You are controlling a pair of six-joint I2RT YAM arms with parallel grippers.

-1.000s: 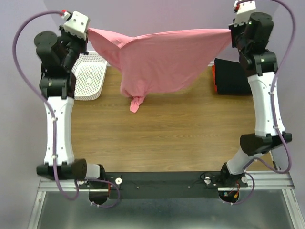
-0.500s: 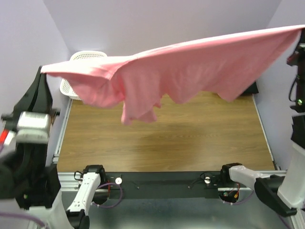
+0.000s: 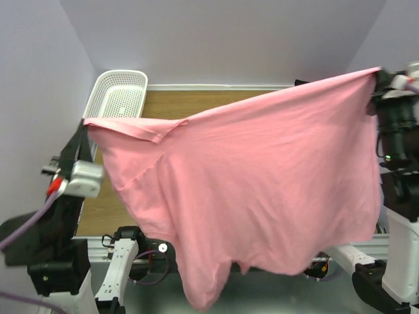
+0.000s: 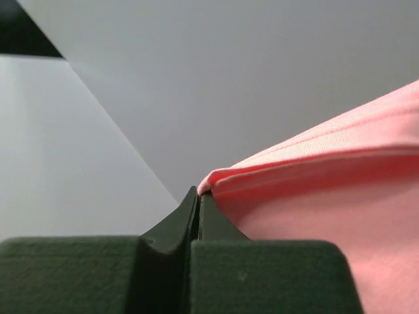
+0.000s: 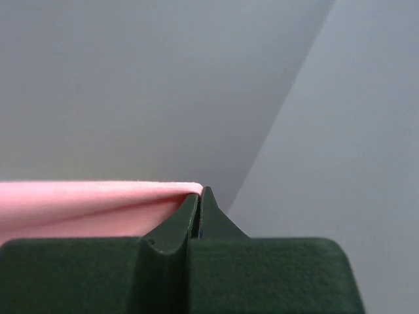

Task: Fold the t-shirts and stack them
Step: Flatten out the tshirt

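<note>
The pink t-shirt (image 3: 262, 190) hangs in the air as one broad sheet strung between the two sets of jaws, its top edge running from one pinch to the other and the rest falling below them, with what looks like a sleeve trailing lowest, nearer the left pinch. Beneath the jaws the table (image 3: 196, 104) shows only as a strip of wood beyond the cloth, and the white basket (image 3: 121, 98) sits at its far left corner, just past the left pinch. The left gripper (image 4: 198, 199) has its jaws pressed together on a folded corner of the shirt, which leads off from the tips to their right; the right gripper (image 5: 200, 196) is likewise clamped on the opposite corner, the fabric leading off to its left. The step in hand looks like spreading the shirt before laying it flat. To do it well, I judge both pinches should grip firmly and level with each other, the edge between them taut but not strained, and the arms should lower together so the hanging hem meets the wood first and the body unrolls smoothly behind it, short of the basket; the trailing sleeve may bunch underneath, so a gentle drag would help flatten it
</note>
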